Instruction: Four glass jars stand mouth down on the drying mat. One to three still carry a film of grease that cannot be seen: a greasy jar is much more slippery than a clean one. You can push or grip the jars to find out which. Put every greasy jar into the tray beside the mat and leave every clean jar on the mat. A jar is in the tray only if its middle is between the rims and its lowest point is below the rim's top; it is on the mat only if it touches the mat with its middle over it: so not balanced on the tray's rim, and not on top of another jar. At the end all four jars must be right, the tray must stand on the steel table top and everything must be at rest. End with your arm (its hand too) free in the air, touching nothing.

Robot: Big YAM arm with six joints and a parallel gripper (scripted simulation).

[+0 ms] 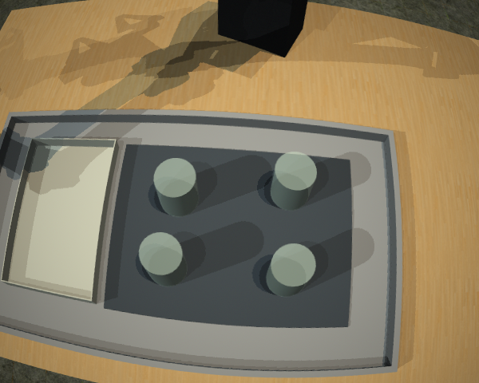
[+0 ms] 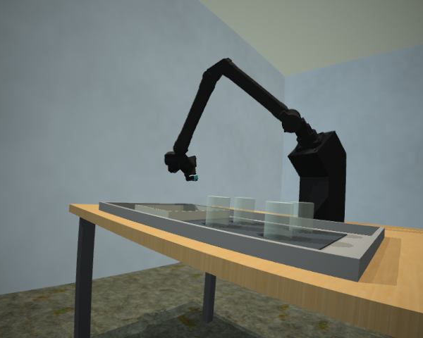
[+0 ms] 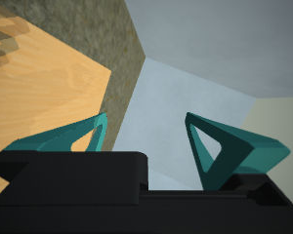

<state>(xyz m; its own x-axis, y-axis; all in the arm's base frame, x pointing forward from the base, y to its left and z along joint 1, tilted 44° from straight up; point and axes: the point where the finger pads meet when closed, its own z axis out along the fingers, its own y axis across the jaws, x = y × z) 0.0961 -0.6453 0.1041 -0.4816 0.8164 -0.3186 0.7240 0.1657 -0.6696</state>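
Leftmost, cream tray (image 1: pixel 66 206) (image 2: pixel 149 210): low-rimmed, on the grey steel top (image 1: pixel 376 247) (image 2: pixel 350 269), just beside the mat; bare inside, with shadow across its end nearer the pedestal.
Tool (image 2: pixel 192 178) (image 3: pixel 146 116): raised above the level of the jar tops and well apart from them; its teal fingers stand wide apart, nothing between them.
Drying mat (image 1: pixel 231 297) (image 2: pixel 314 243): dark, flat on the steel top, right of the tray, bearing all four jars.
Front left glass jar (image 1: pixel 160 253) (image 2: pixel 218 213): upright on the mat, near its tray side, farther from the pedestal.
Back left glass jar (image 1: pixel 174 177) (image 2: pixel 244 209): upright on the mat, near its tray side, closer to the pedestal.
Front right glass jar (image 1: pixel 293 263) (image 2: pixel 278 218): upright on the mat, toward the side away from the tray.
Back right glass jar (image 1: pixel 295 171) (image 2: pixel 304 214): upright on the mat, near the corner closest to the pedestal side and away from the tray.
Jar spacing: all four apart, none touching; which are greasy cannot be told by sight.
Black arm (image 2: pixel 255 89): bent high over the steel top, reaching down to the tool.
Black pedestal (image 1: pixel 260 25) (image 2: pixel 335 189): behind the steel top, on the wooden desk (image 1: pixel 445 206) (image 2: pixel 350 291) (image 3: pixel 54 97).
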